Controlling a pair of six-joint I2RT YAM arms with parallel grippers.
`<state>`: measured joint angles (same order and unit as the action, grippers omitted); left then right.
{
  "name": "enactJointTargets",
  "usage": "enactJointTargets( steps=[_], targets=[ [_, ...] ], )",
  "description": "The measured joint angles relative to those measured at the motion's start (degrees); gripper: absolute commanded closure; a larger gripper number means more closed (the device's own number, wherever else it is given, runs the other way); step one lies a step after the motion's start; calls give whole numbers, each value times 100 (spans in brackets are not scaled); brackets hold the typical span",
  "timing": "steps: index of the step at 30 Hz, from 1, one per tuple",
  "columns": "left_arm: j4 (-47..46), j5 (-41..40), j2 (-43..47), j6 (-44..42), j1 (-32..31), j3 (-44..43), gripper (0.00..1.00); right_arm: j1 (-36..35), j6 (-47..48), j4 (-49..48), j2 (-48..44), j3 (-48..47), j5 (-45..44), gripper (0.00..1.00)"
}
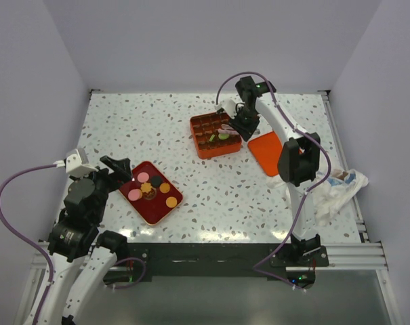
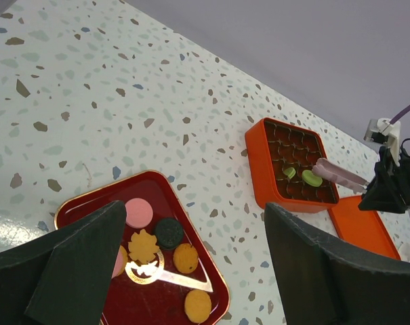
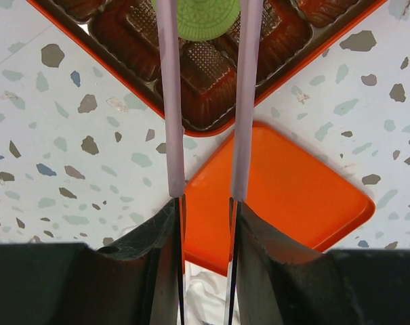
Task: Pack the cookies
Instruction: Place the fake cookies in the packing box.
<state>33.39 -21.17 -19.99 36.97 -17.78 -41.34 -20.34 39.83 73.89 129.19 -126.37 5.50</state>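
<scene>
Several cookies lie on the dark red tray (image 1: 150, 211): pink (image 2: 138, 212), dark brown (image 2: 169, 232), orange (image 2: 186, 258) and a leaf-shaped one (image 2: 144, 245). My left gripper (image 2: 194, 223) hangs open above the tray with nothing between its fingers. At the back stands the orange box (image 1: 211, 153) of brown cups, with two green cookies (image 2: 289, 172) in it. My right gripper (image 3: 206, 210) is shut on pale pink tongs (image 3: 169, 101). The tongs' arms flank a green cookie (image 3: 198, 17) in the box. Whether they pinch it I cannot tell.
The orange lid (image 1: 265, 152) lies flat just right of the box. A crumpled white bag (image 1: 337, 189) sits at the table's right edge. Purple cables loop from both arms. Grey walls close in the table on three sides.
</scene>
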Motion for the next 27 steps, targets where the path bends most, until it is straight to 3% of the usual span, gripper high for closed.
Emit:
enactJointTargets(
  steps=[27],
  targets=[
    [0,2,-9,2,0,0,12,-157,-22,39,481,-643,-39,78]
  ],
)
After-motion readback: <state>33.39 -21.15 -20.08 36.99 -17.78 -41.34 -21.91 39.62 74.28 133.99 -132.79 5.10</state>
